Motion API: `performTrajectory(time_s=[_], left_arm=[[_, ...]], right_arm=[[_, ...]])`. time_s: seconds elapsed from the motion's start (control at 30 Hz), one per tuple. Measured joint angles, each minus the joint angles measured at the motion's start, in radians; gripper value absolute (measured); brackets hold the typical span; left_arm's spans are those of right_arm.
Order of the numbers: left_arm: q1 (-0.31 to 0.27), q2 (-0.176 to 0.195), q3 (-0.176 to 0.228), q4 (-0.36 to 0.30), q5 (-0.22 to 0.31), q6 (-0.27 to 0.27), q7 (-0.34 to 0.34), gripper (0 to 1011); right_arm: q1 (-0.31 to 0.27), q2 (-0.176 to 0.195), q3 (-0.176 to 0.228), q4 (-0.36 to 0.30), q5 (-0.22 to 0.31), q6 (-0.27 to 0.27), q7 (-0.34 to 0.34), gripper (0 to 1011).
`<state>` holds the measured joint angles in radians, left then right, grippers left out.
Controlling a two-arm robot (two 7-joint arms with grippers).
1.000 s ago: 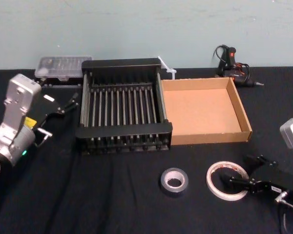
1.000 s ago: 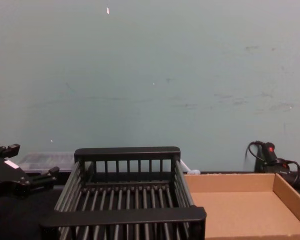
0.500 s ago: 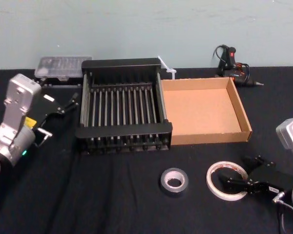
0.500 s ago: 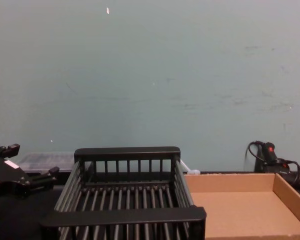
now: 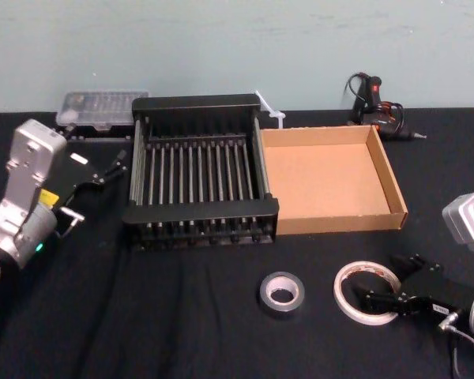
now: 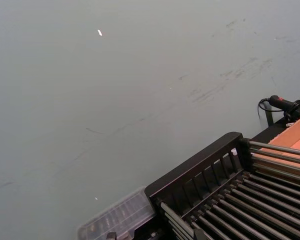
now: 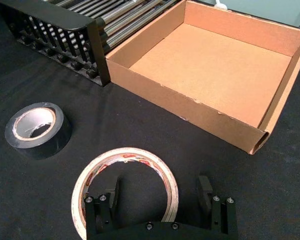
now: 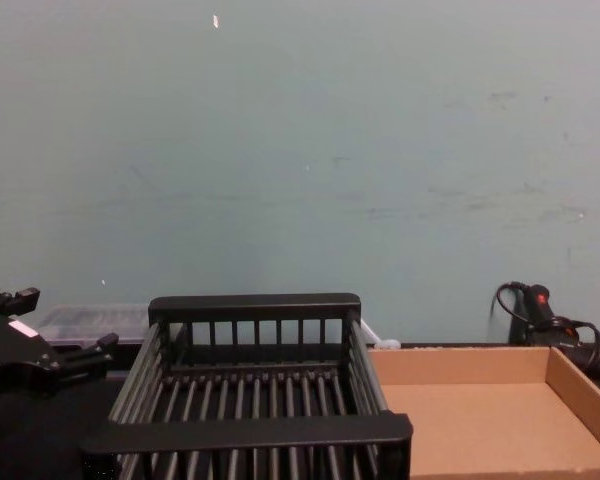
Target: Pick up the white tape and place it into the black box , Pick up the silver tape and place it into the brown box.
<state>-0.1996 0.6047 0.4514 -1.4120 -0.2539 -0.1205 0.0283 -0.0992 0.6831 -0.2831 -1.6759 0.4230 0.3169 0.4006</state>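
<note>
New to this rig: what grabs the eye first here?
The right tool, open, straddles the rim of the white tape, with the silver tape lying to its left. Behind them the black box and brown box sit side by side, both empty; the left tool is parked left of the black box.

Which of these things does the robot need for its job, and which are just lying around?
For the job: white tape, silver tape, black box, brown box; right gripper, open at the white tape; left gripper, parked beside the black box.

Just lying about: clear plastic case, black corded hand tool, both behind the boxes.
</note>
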Motion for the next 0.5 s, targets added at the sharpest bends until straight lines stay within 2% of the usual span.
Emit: performTrajectory(time_s=[0.5], left_arm=[[0.000, 0.000, 0.000, 0.000, 0.000, 0.000, 0.000, 1001]], right_arm=[[0.003, -0.005, -0.001, 0.005, -0.009, -0.014, 0.002, 1002]])
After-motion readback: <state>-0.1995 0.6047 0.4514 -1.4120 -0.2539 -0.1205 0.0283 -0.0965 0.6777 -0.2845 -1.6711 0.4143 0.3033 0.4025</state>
